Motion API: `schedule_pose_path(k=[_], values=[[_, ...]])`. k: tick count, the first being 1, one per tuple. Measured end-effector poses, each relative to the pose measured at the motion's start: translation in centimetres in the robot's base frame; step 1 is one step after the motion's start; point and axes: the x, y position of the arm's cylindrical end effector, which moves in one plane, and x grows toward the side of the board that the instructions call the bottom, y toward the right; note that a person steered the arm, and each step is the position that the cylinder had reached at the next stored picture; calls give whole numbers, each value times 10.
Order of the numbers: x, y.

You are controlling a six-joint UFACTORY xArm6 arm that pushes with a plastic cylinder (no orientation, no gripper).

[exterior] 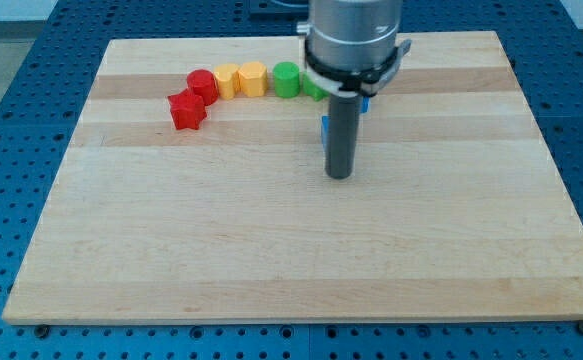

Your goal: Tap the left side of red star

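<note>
The red star [185,110] lies on the wooden board [271,240] at the upper left, at the left end of a curved row of blocks. Touching it up-right is a red cylinder [203,84], then a yellow block [227,80], a second yellow block [252,78], a green cylinder [287,79] and a second green block [314,88] partly hidden by the arm. My tip [339,176] rests near the board's middle, well to the right of and below the red star. A blue block [325,125] peeks out behind the rod.
The arm's grey body [354,40] hangs over the board's upper middle and hides part of the row. A second bit of blue [365,101] shows at the rod's right. A blue perforated table [11,150] surrounds the board.
</note>
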Motion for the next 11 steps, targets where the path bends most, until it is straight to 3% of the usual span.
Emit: schedule_pose_path(k=[1,2,11], values=[[-3,-26],[-49,-30],[-67,27]])
